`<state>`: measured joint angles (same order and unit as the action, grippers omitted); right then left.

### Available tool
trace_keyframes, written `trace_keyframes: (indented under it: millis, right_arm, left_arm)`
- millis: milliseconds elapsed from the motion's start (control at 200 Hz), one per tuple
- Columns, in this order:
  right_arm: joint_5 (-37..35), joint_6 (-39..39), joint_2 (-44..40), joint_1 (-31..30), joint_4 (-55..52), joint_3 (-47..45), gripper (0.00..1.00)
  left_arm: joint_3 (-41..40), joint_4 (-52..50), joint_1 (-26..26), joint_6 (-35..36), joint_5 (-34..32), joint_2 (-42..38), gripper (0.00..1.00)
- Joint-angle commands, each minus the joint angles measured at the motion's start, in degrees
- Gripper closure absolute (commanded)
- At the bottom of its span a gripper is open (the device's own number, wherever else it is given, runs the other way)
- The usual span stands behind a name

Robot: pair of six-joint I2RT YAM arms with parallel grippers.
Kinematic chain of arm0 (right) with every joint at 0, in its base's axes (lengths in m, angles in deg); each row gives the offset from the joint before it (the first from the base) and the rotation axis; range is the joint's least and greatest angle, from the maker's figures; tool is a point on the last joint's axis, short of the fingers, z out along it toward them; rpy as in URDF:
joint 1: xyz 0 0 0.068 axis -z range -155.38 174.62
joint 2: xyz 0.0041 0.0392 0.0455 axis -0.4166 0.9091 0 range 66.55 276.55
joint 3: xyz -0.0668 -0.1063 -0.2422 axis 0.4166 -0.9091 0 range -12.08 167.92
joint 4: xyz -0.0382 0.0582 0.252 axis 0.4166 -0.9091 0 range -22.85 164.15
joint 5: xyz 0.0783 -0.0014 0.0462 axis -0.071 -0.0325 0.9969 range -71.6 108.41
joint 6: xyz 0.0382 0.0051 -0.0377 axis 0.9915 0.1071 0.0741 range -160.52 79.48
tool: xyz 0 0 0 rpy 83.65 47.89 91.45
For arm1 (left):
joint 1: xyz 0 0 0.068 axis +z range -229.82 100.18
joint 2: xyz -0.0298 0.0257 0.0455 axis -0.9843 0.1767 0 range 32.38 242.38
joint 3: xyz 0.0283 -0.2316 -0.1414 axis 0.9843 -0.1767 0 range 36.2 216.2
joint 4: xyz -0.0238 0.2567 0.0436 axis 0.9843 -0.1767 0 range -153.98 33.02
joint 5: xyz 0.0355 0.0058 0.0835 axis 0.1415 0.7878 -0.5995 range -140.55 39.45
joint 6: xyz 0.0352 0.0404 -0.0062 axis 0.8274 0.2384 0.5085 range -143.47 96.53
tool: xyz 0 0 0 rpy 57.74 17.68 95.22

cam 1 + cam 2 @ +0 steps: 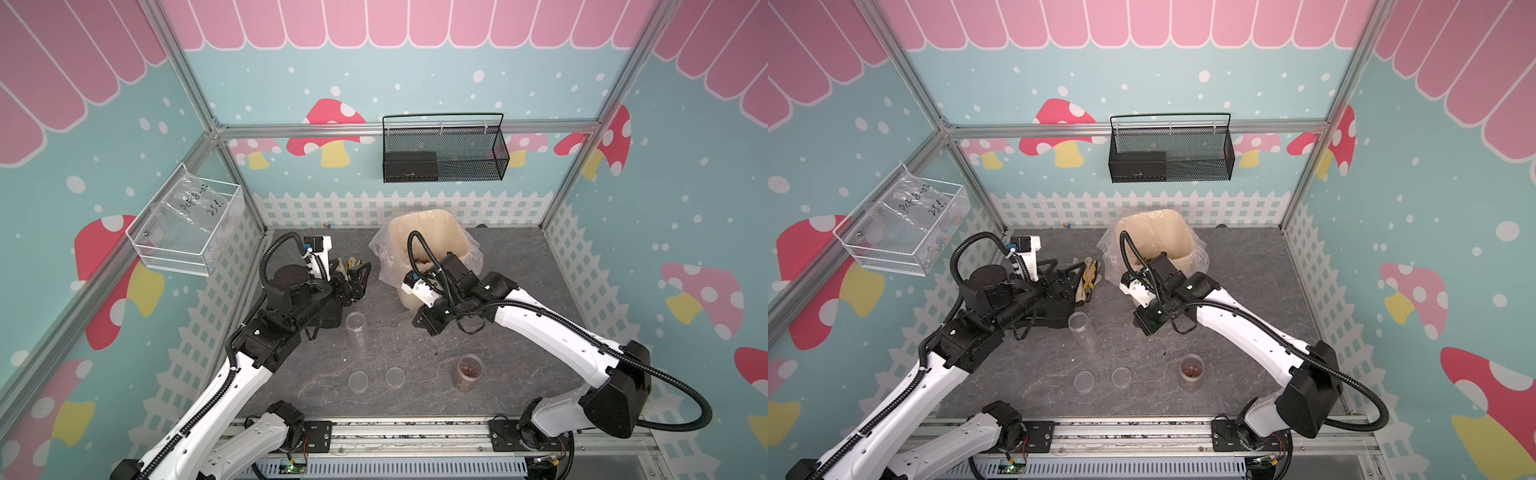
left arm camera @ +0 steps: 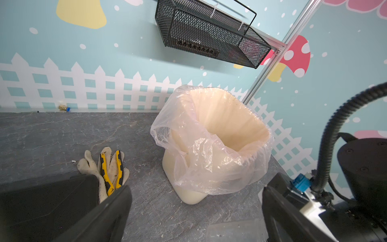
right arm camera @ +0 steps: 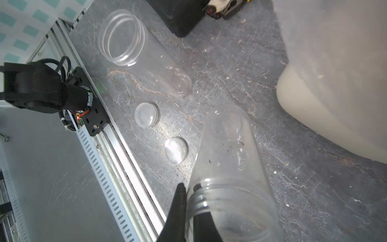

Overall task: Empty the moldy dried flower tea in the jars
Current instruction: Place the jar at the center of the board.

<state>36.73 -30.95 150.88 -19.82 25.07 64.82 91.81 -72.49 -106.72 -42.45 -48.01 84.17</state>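
Over the grey tabletop [image 1: 519, 291], in both top views: noted left gripper [image 1: 359, 282] spread wide and empty beside the work gloves [image 1: 1089, 274]. Right arm [image 1: 540, 316] reached to the front of the lined bin [image 1: 436, 230], tool hidden beneath the wrist, state unreadable from above. Logged tall open jar [image 1: 356, 328] standing empty, two loose lids [image 1: 358, 380] near it, and short jar [image 1: 468, 372] well apart, holding the moldy dried flower tea [image 1: 468, 370]; brown bits [image 1: 424, 261] also down in the bin. Via left wrist: confirmed fingers [image 2: 113, 209] wide apart, nothing between. Via right wrist: found right gripper [image 3: 188, 211] pinching the rim of a third jar [image 3: 230, 146], one finger inside, one outside, only specks within. Judged: setting-down step. Lower until base flat on bare stone, clear of lids and tall jar, then ease the pinch off slowly. Thin-rim hold, likely to swing or tip if released early.
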Motion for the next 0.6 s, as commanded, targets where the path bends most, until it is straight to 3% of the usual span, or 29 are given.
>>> trace_keyframes:
  millis: [0, 595]
  right_arm:
    - [-0.7, -3.3, 1.4, -1.2, -3.1, -0.2, 1.00]
    - [-2.7, -5.6, 12.1, -6.4, -7.3, 2.9, 0.97]
  left_arm:
    - [-1.0, -0.9, 0.3, 1.8, -0.9, -0.7, 0.00]
    - [-2.9, -0.4, 0.3, 2.7, -3.1, -2.1, 0.00]
